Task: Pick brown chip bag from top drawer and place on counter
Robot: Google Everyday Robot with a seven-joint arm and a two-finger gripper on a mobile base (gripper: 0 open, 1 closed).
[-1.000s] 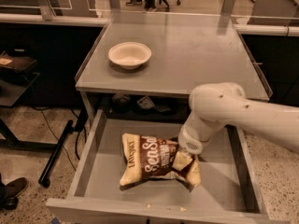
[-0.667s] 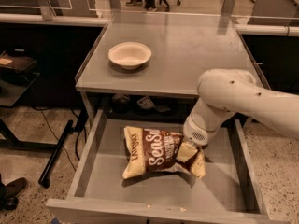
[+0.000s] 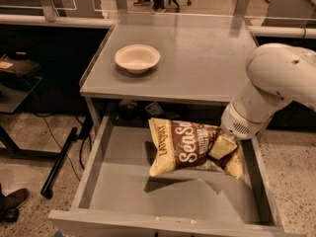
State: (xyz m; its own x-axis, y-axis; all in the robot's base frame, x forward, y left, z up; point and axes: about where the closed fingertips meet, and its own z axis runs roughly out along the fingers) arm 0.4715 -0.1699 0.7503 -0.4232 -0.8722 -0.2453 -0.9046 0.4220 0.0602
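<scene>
The brown chip bag point(image 3: 185, 147), dark brown with white lettering and cream-yellow ends, hangs in the air above the open top drawer point(image 3: 123, 191), its shadow on the drawer floor below. My gripper point(image 3: 223, 146) is shut on the bag's right end, under the white arm wrist point(image 3: 242, 120). The bag sits just in front of and below the counter's front edge. The grey counter point(image 3: 197, 63) lies behind, above the drawer.
A white bowl point(image 3: 137, 58) stands on the counter's left part. Dark panels flank the counter left and right. A black stand leg and cables lie on the floor at left. A shoe shows at the lower left corner.
The arm has risen and moved right, lifting the chip bag off the drawer floor; the bag now hangs clear above it.
</scene>
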